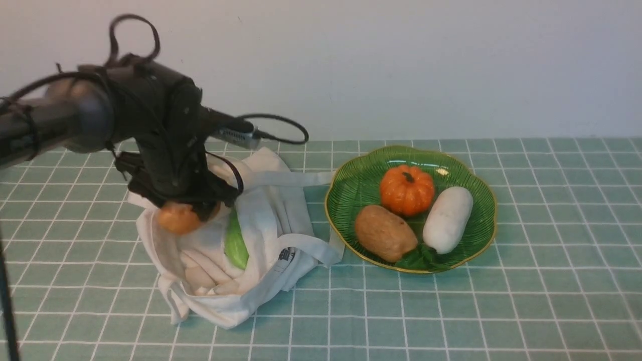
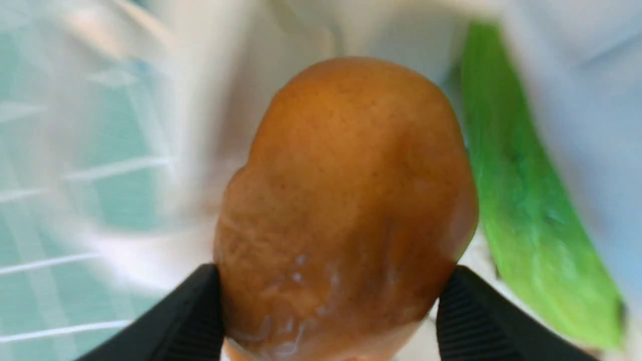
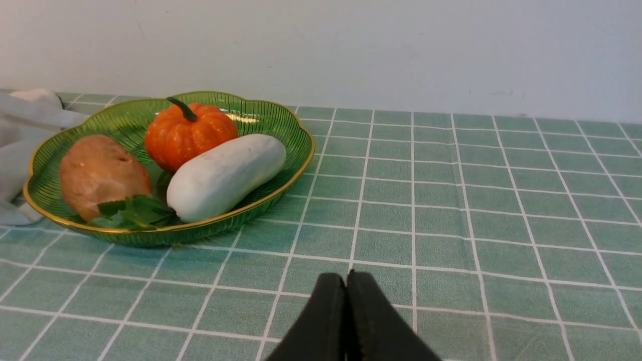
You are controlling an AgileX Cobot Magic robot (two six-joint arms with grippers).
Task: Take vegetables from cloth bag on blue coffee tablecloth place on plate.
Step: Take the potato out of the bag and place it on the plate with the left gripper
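My left gripper is shut on the smooth orange-tan potato and holds it just above the open cloth bag. In the left wrist view the potato fills the middle between the two black fingers. The pale green leafy vegetable lies inside the bag, beside the potato; it also shows in the left wrist view. The green plate stands to the right of the bag on the tablecloth. My right gripper is shut and empty, low over the cloth in front of the plate.
On the plate lie a small orange pumpkin, a darker brown potato, a white elongated vegetable and a green leaf sprig. A plain wall runs along the table's far edge. The bag's strap reaches toward the plate.
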